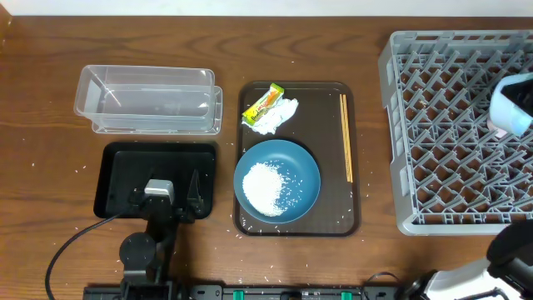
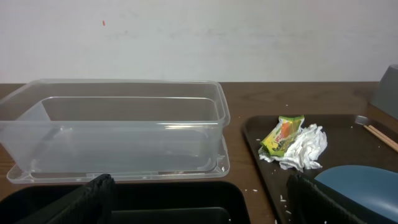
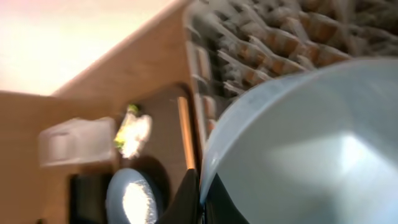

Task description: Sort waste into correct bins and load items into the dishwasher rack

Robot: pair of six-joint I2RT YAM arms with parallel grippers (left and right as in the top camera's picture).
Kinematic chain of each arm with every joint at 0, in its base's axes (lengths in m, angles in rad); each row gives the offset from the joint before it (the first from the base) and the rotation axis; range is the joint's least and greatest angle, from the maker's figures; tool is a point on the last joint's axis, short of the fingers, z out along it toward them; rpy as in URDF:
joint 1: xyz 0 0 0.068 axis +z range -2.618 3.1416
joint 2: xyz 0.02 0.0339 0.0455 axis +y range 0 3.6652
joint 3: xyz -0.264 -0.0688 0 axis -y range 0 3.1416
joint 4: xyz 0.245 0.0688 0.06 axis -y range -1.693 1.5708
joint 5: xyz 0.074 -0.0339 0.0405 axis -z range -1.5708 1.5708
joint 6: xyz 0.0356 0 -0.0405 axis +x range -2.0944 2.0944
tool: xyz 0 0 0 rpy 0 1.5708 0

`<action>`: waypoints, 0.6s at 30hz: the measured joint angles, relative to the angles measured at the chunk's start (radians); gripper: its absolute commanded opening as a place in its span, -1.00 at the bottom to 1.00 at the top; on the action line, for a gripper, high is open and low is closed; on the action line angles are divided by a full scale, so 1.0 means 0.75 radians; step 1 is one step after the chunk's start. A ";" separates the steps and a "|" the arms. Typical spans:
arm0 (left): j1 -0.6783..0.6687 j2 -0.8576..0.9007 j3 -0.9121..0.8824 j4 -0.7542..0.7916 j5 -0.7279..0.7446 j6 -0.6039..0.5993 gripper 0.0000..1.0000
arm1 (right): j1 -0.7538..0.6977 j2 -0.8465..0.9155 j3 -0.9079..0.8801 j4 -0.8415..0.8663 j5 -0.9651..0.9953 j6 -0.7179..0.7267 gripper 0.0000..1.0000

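Left gripper [image 1: 166, 193] hovers, jaws spread wide; right gripper [image 3: 200, 190] pinches the light blue saucer [image 3: 298, 143], jaws closed tight.

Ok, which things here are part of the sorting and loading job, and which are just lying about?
Part of the job: wrapper, tissue, rice, blue plate, chopsticks, saucer, clear tub, black tray, rack.

Just lying about: brown serving tray under the plate and waste, black cable at the near edge.
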 measured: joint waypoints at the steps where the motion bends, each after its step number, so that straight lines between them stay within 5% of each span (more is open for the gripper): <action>1: 0.000 0.000 0.000 0.001 0.000 0.000 0.81 | -0.023 0.000 -0.054 0.043 -0.087 -0.037 -0.98; 9: 0.000 0.000 0.000 0.001 0.000 0.000 0.82 | -0.047 0.008 -0.493 0.724 -0.648 -0.164 -0.98; 18: 0.000 0.000 0.000 0.000 0.001 0.000 0.81 | 0.012 0.128 -0.586 1.272 -0.687 0.230 -0.98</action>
